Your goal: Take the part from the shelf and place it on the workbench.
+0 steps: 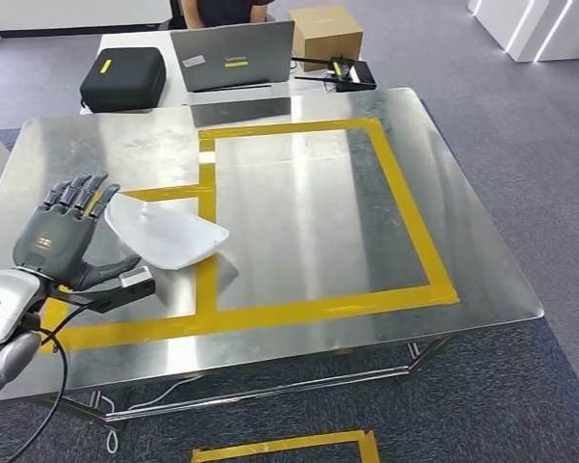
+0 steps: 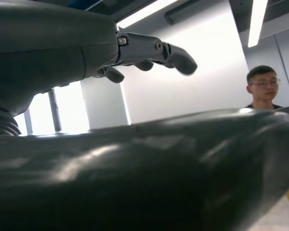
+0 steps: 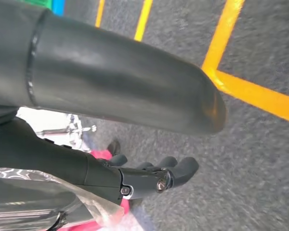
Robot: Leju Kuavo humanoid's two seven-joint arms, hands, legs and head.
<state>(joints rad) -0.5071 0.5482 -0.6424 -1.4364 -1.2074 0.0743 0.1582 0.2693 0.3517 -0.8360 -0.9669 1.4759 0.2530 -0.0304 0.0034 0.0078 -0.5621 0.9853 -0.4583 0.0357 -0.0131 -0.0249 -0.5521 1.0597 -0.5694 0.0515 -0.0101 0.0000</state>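
The white, shallow, bowl-like part (image 1: 166,236) is tipping down onto the steel workbench (image 1: 309,183), across the left side of the yellow tape frame. My left hand (image 1: 61,236) hovers just left of it, fingers stretched up and apart, thumb pointing toward the part's near edge, with nothing held. The left wrist view has the straight fingers (image 2: 154,50) above the thick thumb (image 2: 136,168) and an empty gap between them. My right hand (image 3: 143,178) hangs over grey carpet with its fingers loosely extended and nothing in them.
Yellow tape (image 1: 406,207) marks a large rectangle on the bench. Behind the bench stand a black case (image 1: 123,77), a laptop (image 1: 232,55), a cardboard box (image 1: 325,34) and a small device (image 1: 352,75). A person (image 1: 221,10) sits there. More yellow tape (image 1: 287,447) lies on the floor.
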